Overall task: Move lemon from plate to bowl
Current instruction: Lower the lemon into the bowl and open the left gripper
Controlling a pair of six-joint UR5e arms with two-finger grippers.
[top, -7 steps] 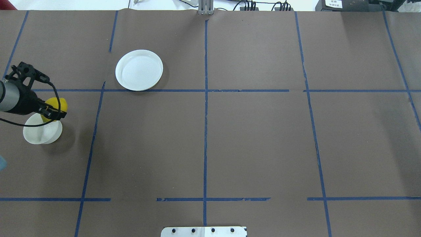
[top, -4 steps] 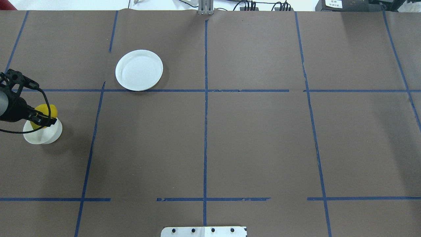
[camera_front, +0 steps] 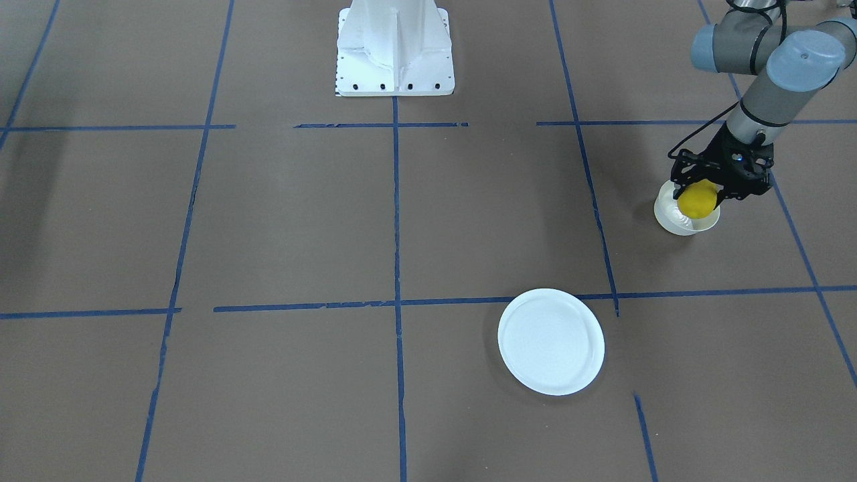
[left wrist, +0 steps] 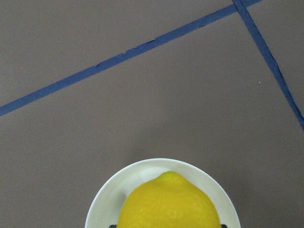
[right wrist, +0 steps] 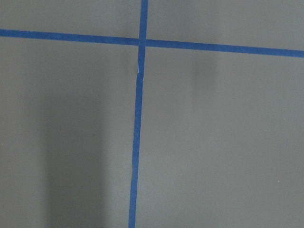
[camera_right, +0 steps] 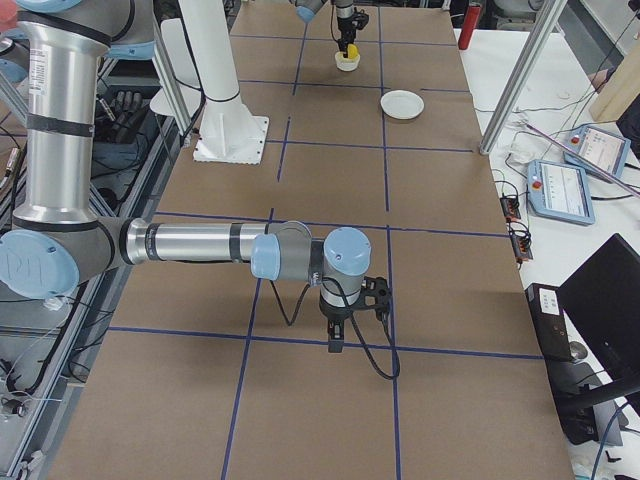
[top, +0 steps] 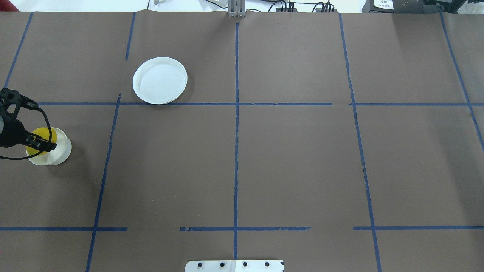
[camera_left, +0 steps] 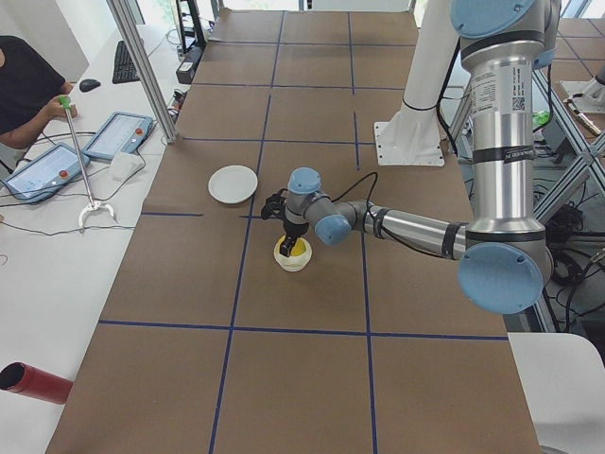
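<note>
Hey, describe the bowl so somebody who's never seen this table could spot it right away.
On the brown table taped into blue squares, look to the robot's left edge, where the left gripper holds the lemon. The bowl sits right under it: small, deep and white, unlike the wider, flat plate nearer the middle.

Yellow lemon (camera_front: 697, 199), white bowl (camera_front: 667, 218), white plate (camera_front: 551, 341)

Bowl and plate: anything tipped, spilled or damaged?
Nothing stands out. The bowl sits upright, the left hand holds the lemon right over it, and the plate lies flat and empty.
</note>
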